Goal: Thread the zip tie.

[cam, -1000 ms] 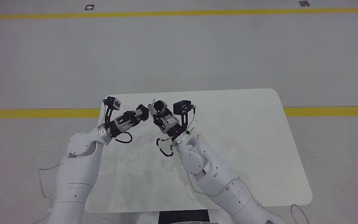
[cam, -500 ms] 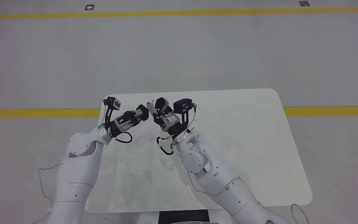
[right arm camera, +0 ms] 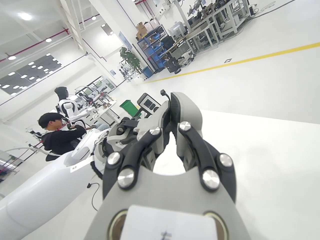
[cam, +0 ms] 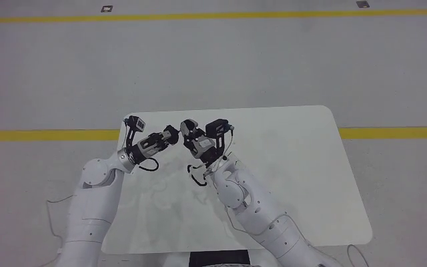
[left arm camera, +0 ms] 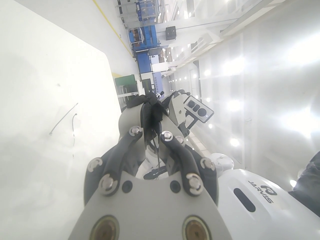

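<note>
Black slim zip tie [right arm camera: 163,92] (right hand [right arm camera: 171,101])

The bench [cam: 287,167] is shown in plain white. The floor [cam: 200,60] is seen in pale grey and is crossed by 2 yellow lines [cam: 380,132]. The zip tie [right arm camera: 163,92] is coloured black. The right claw [right arm camera: 171,101] is made up of grey fingers [right arm camera: 185,108] lined with black pads, black links and silver bolts. The left claw [left arm camera: 150,106] is tipped in black, with black links, silver bolts and a grey base set with 2 brass-coloured discs. 2 loose ties [left arm camera: 63,118] on the bench are seen in thin grey. A bin [right arm camera: 128,107] on the floor is coloured green.
</note>
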You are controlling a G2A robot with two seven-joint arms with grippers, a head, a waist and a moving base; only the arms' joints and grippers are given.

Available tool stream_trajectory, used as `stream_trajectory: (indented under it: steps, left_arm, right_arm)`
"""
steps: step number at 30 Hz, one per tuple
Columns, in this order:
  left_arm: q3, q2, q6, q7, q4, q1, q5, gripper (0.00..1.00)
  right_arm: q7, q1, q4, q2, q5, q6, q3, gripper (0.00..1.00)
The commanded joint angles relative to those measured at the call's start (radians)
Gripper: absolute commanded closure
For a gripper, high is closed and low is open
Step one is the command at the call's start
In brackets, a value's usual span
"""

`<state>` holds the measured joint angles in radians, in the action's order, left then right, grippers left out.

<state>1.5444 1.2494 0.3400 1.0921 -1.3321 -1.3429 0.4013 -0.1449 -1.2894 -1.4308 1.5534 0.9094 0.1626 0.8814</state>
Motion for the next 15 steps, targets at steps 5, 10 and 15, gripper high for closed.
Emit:
stream_trajectory:
  steps: [5, 10, 15]
  left_arm:
    - [0.002, -0.001, 0.0, 0.005, -0.01, -0.006, 0.006, 1.0]
    - [0.002, -0.002, 0.0, 0.006, -0.015, -0.009, 0.01, 1.0]
    - [0.003, -0.003, 0.0, 0.007, -0.024, -0.012, 0.014, 1.0]
  right_arm:
    - [0.003, -0.002, 0.0, 0.0, 0.014, -0.009, 0.0, 1.0]
    - [0.009, -0.002, 0.001, 0.001, 0.026, -0.015, -0.002, 1.0]
    - [0.013, -0.005, 0.001, 0.001, 0.031, -0.017, -0.004, 1.0]
